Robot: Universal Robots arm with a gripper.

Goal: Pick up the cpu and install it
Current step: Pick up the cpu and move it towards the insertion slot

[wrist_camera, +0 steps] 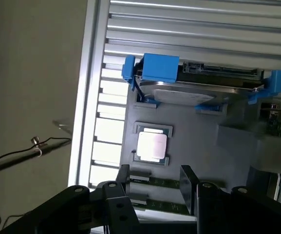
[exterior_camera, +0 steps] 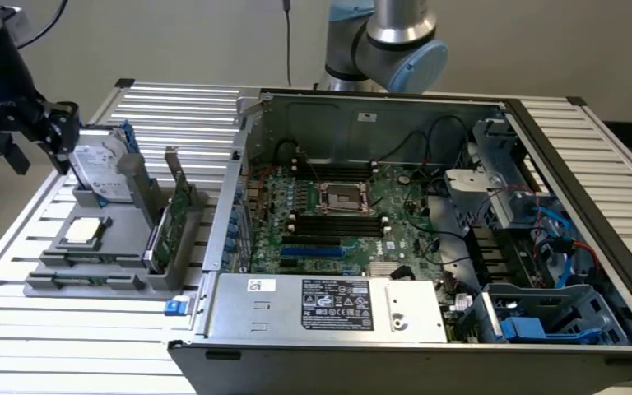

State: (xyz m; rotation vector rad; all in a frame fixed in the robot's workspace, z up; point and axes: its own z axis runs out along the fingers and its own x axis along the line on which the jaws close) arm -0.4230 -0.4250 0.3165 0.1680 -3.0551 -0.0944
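Wrist view: black end effector (wrist_camera: 155, 171), spread and empty, near the flat square silvery cpu (wrist_camera: 152, 145).

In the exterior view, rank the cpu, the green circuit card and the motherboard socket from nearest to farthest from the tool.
The open tool hangs at the exterior view's left.
1. cpu, flat in the grey tray, leftmost.
2. green circuit card, on edge at the tray's right side.
3. motherboard socket, inside the case, mid-picture.

cpu (exterior_camera: 83, 230) (wrist_camera: 152, 146) | small square, silvery top | lying flat, apparently seated in grey holder's recess | untouched
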